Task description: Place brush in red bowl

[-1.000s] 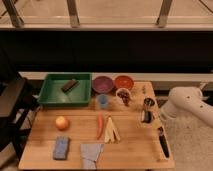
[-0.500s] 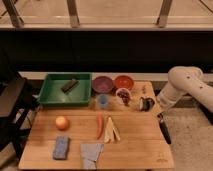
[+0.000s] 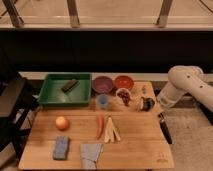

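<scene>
The brush (image 3: 165, 129), long, slim and dark, hangs tilted just past the table's right edge. Its upper end is at my gripper (image 3: 160, 113), which is shut on it at the end of the white arm (image 3: 182, 84). The red bowl (image 3: 123, 81) stands at the back of the wooden table (image 3: 135, 150), to the right of the purple bowl (image 3: 102, 84). The gripper is to the right of the red bowl and nearer the front.
A green tray (image 3: 50, 97) with a short dark block (image 3: 69, 85) stands back left. A blue cup (image 3: 103, 101), a white cup with dark red contents (image 3: 123, 96) and a small dark object (image 3: 145, 103) stand mid-table. An orange (image 3: 61, 123), a carrot (image 3: 100, 125), a sponge (image 3: 61, 148) and a cloth (image 3: 91, 152) lie in front.
The brush lay on the table's front right a second ago. Now it is off the board, up at the gripper. The arm rose at the table's right edge.
</scene>
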Robot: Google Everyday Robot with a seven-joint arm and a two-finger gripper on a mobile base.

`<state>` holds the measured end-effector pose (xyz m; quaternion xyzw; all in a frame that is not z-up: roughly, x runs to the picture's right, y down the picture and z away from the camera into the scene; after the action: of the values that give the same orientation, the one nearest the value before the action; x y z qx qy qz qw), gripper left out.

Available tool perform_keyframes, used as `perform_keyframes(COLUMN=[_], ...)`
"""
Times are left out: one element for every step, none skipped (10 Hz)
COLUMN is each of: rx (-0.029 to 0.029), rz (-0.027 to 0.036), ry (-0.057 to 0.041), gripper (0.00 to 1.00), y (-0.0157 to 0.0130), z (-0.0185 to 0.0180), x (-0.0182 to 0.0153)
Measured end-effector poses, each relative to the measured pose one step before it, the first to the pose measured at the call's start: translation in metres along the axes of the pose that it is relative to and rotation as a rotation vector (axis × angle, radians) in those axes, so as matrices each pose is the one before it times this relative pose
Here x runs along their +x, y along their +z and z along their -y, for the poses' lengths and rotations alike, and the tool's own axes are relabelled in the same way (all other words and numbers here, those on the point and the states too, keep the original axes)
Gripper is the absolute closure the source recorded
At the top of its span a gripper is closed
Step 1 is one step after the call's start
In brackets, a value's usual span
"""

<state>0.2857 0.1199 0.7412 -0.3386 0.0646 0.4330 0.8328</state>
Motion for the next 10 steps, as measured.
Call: perform_keyframes(rx=[0.0453, 0.05065, 0.04805, 0.05142, 0.02189, 0.02882, 0.02756, 0.03401, 0.02948, 0.02104], rz=[0.02656, 0.03073, 0.02874, 0.02592, 0.01082, 0.00819, 0.00431, 0.0006, 0.00028, 0.00154], ry=[-0.00124, -0.01258, -0.02829, -0.04145, -0.03215, -0.04483, -0.03819, -0.03892, -0.03169, -0.02416], gripper=[1.0, 1.0, 1.0, 1.0, 1.0, 1.0, 1.0, 1.0, 1.0, 1.0], y=[-0.00836, -0.01175, -0.01213, -0.01055, -0.0022, 0.00057, -0.00054, -0.0027, -0.00175, -0.00098], z=[0.00176, 0.00072, -0.00166, -0.00315, -0.00384, -0.00238, 0.00154, 0.00331, 0.00568, 0.00697], x=[-0.00046, -0.0057, -0.01135, -0.01667, -0.01336, -0.01778, -0.01503, -0.01462, -0.01519, -0.01513])
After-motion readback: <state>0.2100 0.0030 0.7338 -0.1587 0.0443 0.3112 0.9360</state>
